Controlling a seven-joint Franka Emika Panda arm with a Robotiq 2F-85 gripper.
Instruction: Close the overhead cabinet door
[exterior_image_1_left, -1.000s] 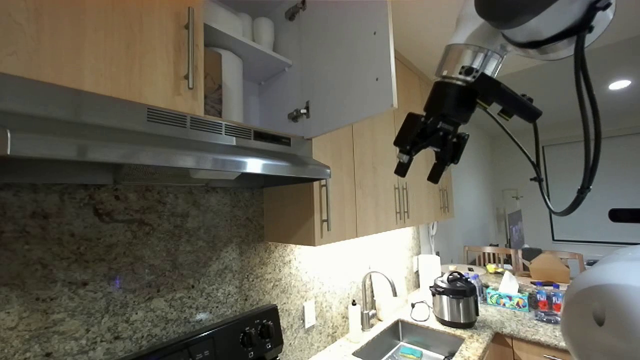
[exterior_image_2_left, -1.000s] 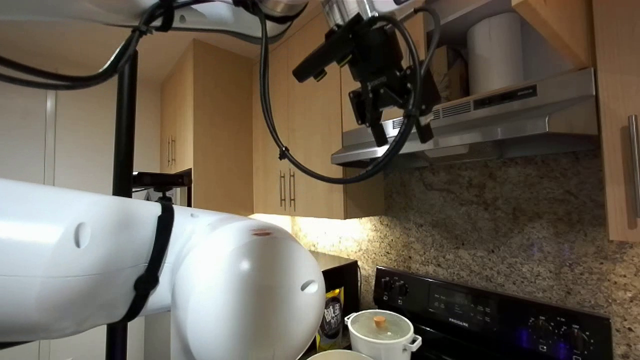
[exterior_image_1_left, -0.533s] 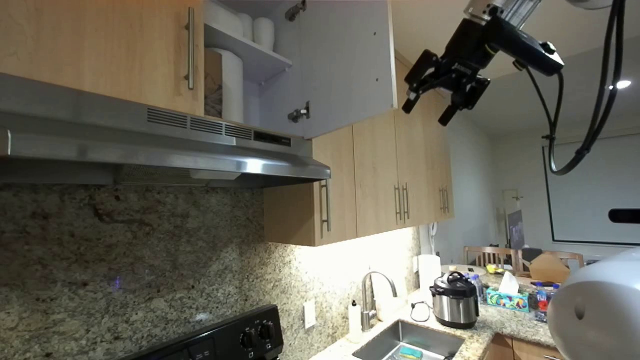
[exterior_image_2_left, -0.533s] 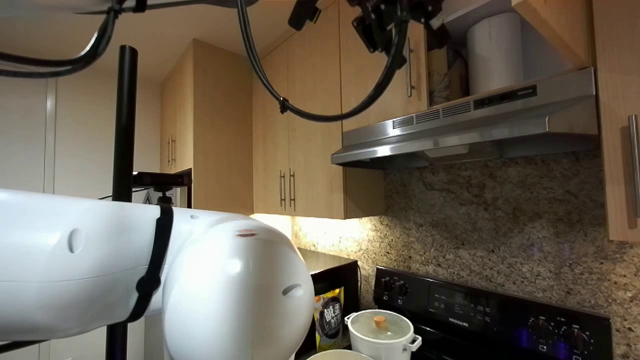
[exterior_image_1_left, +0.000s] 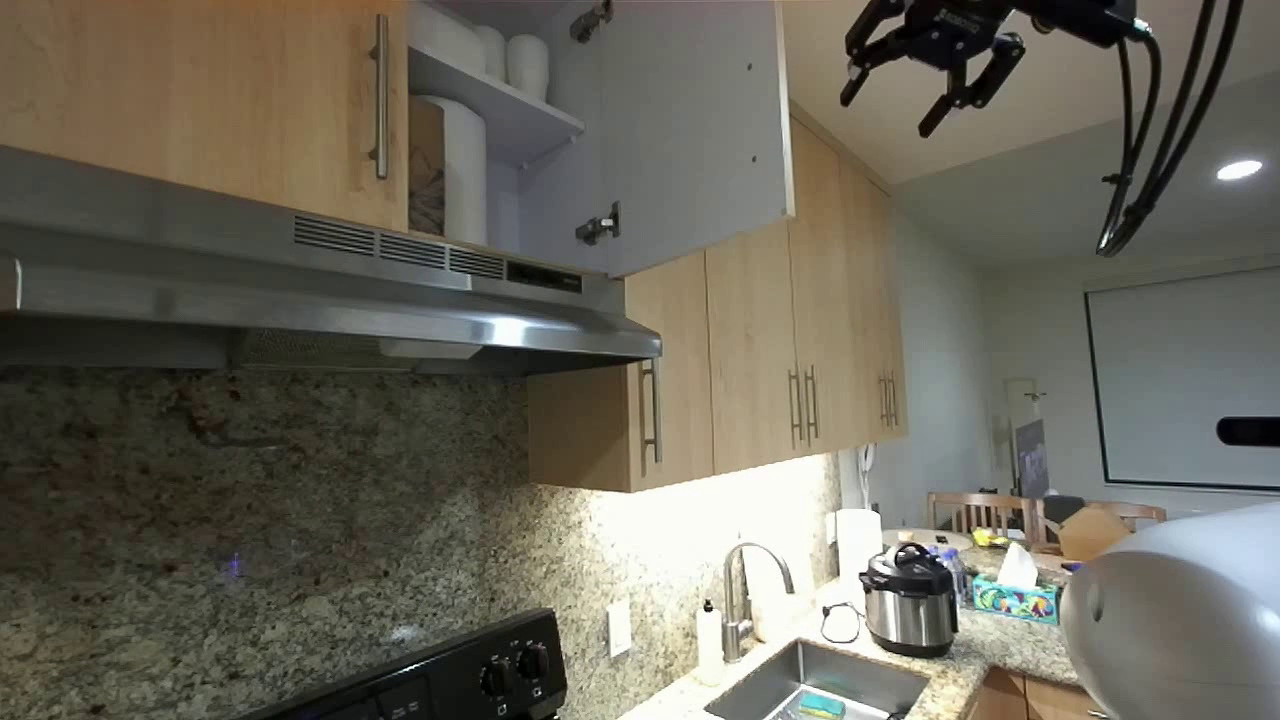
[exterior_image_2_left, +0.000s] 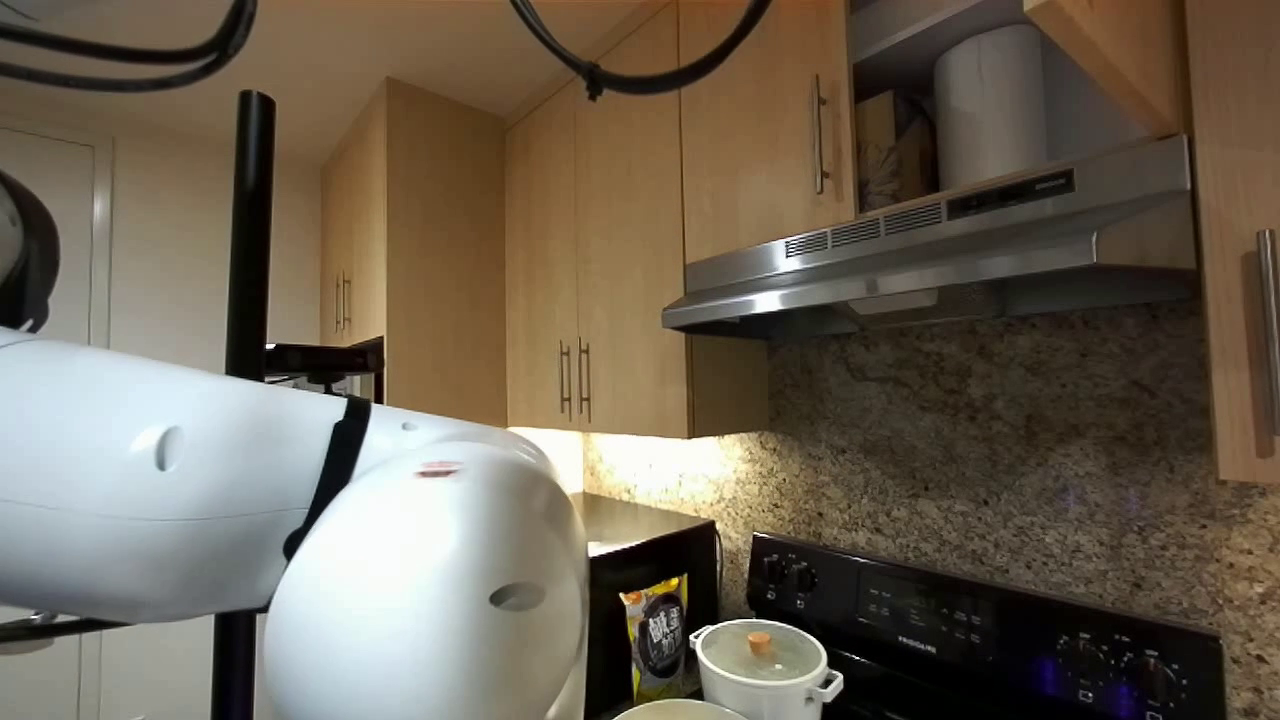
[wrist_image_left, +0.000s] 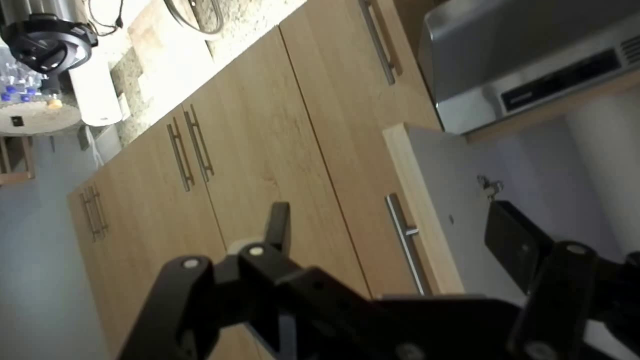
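Flat light-maple slab door with whitish inner face (exterior_image_1_left: 695, 130): swung open above the silver metal range hood (exterior_image_1_left: 330, 290).
Black two-fingered tool (exterior_image_1_left: 888, 114): spread apart, empty, not touching the door.
Door closing: seemingly not begun; the whole swing remains.

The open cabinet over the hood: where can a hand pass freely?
Free: under the shelf, between the white roll and the side wall bearing the open door. Crowded: the roll's other side, by the brown package; above, among the white containers.
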